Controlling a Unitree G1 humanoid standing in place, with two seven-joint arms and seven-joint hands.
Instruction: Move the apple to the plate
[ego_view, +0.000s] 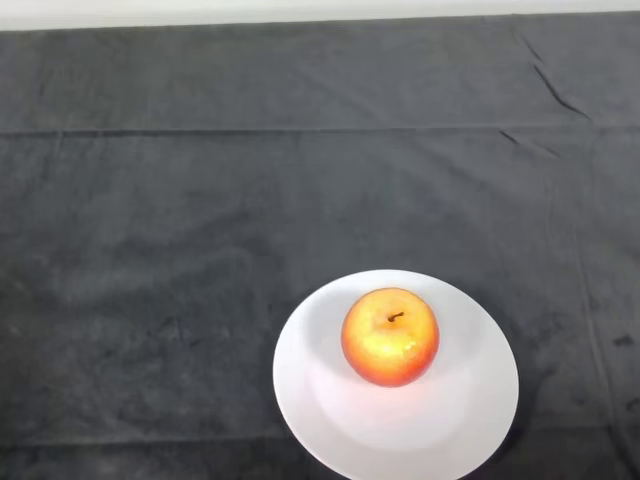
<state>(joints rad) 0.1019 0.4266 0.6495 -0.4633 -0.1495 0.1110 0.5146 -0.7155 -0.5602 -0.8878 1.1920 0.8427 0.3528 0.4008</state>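
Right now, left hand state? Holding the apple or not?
Left hand: not in view, so its state cannot be told. The apple sits stem up on the white plate, nothing touching it.

Overall light: even and moderate; the dark cloth reads dim beside the bright white plate at lower centre.
Glare: a pale, washed-out highlight on the apple, on its lower front.
Shadows: a soft grey shadow lies on the plate, left of the apple.
Cloth folds: thin dark crease lines at upper right.
Top edge: a bright pale strip.
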